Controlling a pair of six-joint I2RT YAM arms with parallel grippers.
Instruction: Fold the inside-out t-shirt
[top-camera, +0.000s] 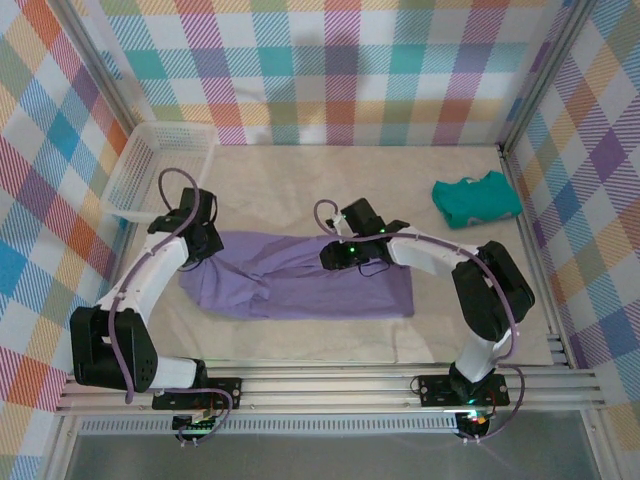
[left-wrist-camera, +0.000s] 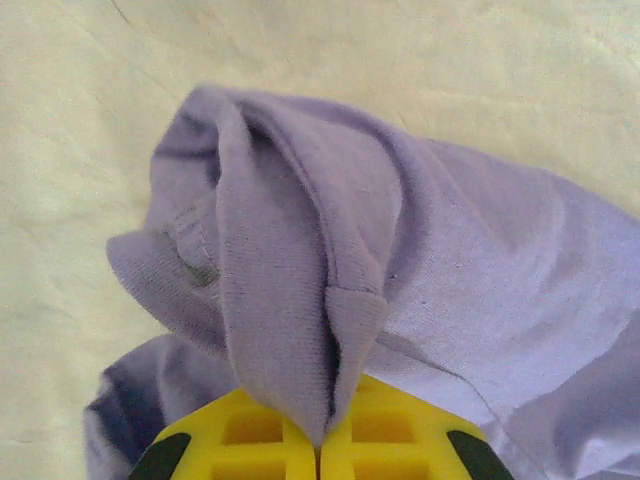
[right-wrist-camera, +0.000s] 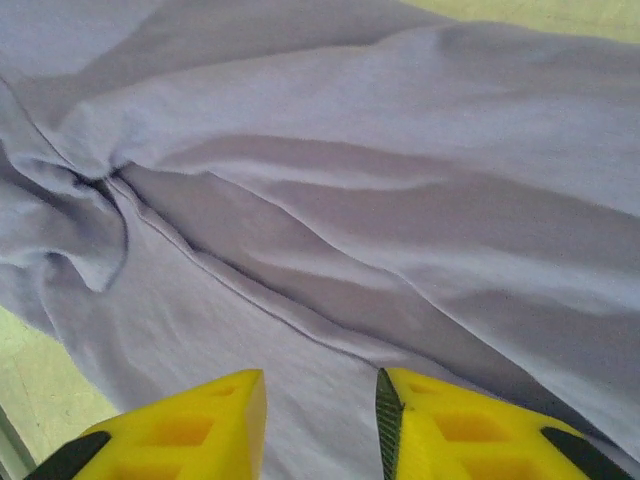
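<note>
The lavender-purple t-shirt (top-camera: 300, 285) lies spread and rumpled across the middle of the table. My left gripper (top-camera: 200, 243) is at its left end, shut on a pinched fold of the shirt's edge (left-wrist-camera: 300, 330), which rises between the yellow fingers (left-wrist-camera: 250, 445). My right gripper (top-camera: 337, 256) hovers over the shirt's upper middle, open, its yellow fingers (right-wrist-camera: 200, 425) apart above a seam in the cloth (right-wrist-camera: 330, 250) with nothing between them.
A folded teal-green garment (top-camera: 475, 199) lies at the back right. A white plastic basket (top-camera: 160, 165) stands at the back left. Checked walls enclose the table, and bare cream tabletop (top-camera: 300, 180) lies behind the shirt.
</note>
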